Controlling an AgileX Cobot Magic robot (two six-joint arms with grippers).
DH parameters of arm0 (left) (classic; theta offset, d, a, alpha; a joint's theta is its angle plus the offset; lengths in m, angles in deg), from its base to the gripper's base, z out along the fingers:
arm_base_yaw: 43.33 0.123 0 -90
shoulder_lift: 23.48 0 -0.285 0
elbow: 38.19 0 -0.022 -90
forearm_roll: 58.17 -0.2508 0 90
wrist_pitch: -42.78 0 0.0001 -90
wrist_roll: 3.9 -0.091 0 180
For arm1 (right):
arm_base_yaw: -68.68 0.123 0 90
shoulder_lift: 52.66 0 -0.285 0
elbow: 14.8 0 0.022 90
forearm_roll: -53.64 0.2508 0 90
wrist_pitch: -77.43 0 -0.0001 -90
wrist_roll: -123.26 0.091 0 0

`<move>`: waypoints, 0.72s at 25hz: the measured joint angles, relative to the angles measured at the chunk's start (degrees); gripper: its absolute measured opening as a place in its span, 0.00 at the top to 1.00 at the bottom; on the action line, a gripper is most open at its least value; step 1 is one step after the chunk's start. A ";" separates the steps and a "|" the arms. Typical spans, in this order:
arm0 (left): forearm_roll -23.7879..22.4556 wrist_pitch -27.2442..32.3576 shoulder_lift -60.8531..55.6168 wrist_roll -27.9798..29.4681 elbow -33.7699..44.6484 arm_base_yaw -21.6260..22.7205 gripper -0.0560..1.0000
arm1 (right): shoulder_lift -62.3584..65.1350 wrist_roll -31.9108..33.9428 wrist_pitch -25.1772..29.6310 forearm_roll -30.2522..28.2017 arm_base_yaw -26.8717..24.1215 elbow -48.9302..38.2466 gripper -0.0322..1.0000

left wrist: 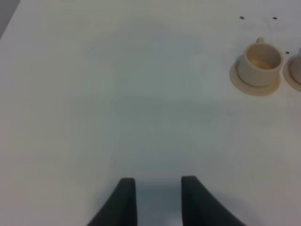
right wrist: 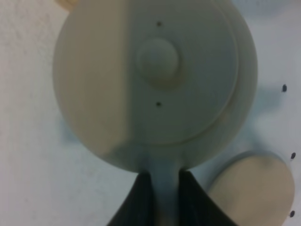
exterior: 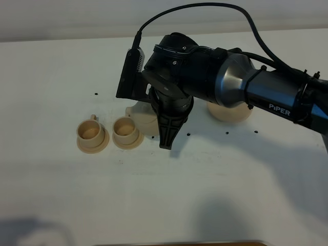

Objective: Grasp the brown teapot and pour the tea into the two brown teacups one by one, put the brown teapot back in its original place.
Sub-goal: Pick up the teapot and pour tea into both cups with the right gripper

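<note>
Overhead, the right jaws (exterior: 166, 142) reach across the white counter (exterior: 246, 179), hiding most of the squat pale tan clay teapot (exterior: 139, 115), which is just beside one small tan cylindrical teacup (exterior: 126, 129), its twin teacup (exterior: 91, 132) beyond. The wide flat tan saucer disc (exterior: 228, 114) lies bare, partly behind the arm. At the left wrist, the left jaws (left wrist: 157, 195) stand parted on nothing, well apart from both. At the right wrist, the right jaws are clenched on the teapot's loop handle (right wrist: 164, 172), lid knob (right wrist: 157, 59) dead ahead: its long axis runs straight out from them.
</note>
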 joint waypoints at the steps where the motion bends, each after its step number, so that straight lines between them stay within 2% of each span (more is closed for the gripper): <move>1: 0.00 0.00 0.00 0.00 0.00 0.00 0.66 | -0.22 -0.24 0.00 -0.05 0.00 0.05 0.88; 18: 0.00 0.00 0.00 0.00 0.00 0.00 0.66 | -0.93 -3.69 -0.64 -1.06 0.49 0.05 0.88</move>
